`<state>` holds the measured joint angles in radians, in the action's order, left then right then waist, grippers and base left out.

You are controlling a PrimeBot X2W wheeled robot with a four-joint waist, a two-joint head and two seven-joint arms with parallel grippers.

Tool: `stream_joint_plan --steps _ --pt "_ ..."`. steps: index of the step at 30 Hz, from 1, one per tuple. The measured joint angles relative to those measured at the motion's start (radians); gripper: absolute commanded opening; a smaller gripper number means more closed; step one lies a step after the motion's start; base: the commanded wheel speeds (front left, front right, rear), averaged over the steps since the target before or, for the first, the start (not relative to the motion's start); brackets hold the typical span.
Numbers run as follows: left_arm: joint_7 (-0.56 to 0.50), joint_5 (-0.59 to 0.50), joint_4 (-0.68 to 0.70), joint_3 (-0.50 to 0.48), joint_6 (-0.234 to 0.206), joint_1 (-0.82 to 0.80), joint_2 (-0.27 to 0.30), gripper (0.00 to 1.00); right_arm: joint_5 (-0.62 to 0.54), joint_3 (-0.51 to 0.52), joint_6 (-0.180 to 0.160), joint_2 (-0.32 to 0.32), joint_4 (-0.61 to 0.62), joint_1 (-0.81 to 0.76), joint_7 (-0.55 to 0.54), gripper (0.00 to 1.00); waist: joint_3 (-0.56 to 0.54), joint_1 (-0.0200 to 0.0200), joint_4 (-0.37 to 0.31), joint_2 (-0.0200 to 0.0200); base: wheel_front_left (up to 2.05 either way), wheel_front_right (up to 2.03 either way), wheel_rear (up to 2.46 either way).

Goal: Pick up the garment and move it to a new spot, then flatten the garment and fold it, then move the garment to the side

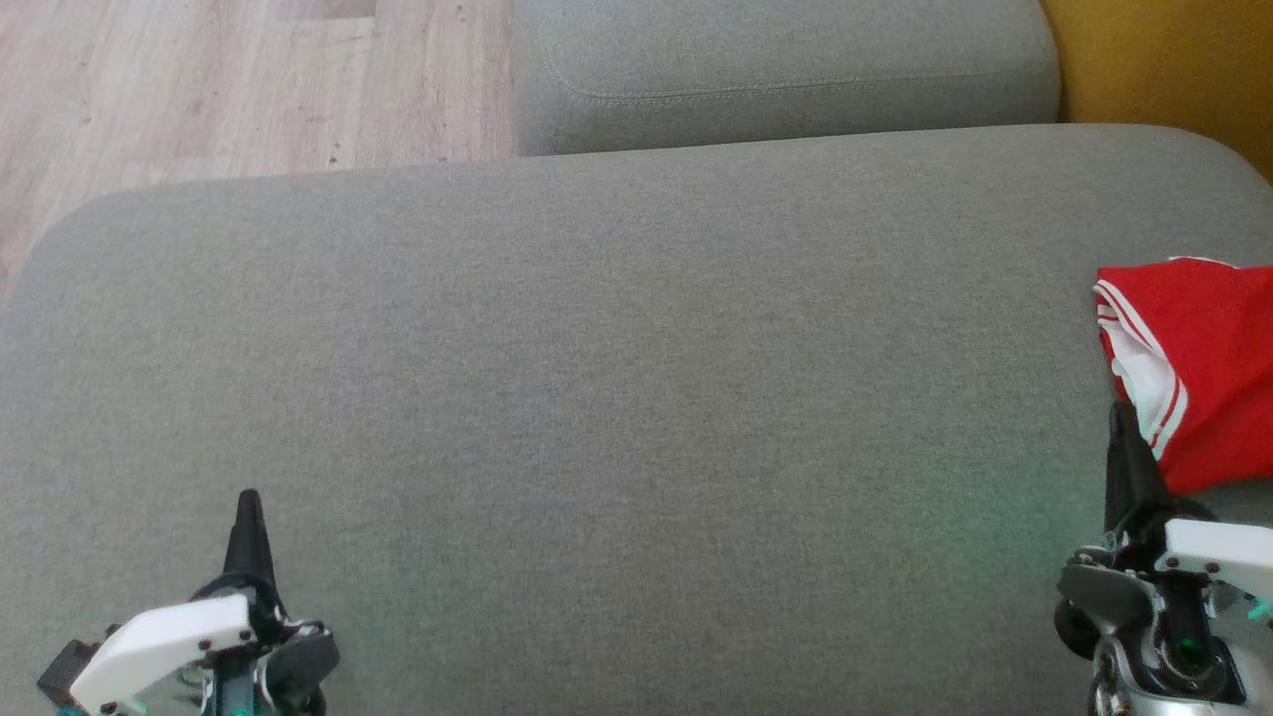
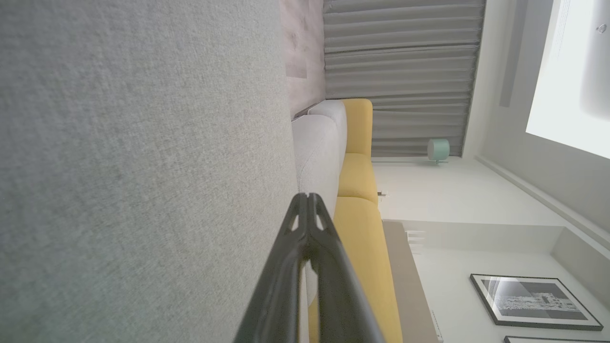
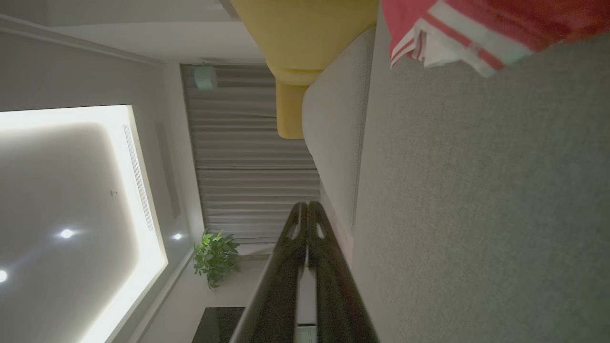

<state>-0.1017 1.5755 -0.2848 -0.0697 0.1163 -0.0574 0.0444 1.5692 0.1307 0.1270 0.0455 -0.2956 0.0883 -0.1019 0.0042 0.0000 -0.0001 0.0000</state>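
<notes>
Nearby, a red garment point(image 1: 1203, 368) lies bunched at the grey cushion's point(image 1: 597, 398) right edge.
Left gripper point(image 1: 248, 500) and right gripper point(image 1: 1122, 410) both closed, empty; the soft, light cloth probably pinches best at the striped hem point(image 1: 1144, 338).

The garment point(image 1: 1208, 368) is red with white stripes — cushion point(image 1: 597, 398) plain grey, sofa point(image 2: 360, 176) yellow, floor point(image 1: 199, 80) pale wood-grain.
</notes>
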Motion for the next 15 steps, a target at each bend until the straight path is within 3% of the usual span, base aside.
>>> stream_joint_plan --steps 15 --pt "-0.004 0.028 0.002 -0.003 0.007 0.0 0.0 0.0 0.032 0.004 0.0 0.0 0.01 0.0 -0.004 0.0 -0.001 0.0 0.0 0.0 0.0 0.0 0.0"
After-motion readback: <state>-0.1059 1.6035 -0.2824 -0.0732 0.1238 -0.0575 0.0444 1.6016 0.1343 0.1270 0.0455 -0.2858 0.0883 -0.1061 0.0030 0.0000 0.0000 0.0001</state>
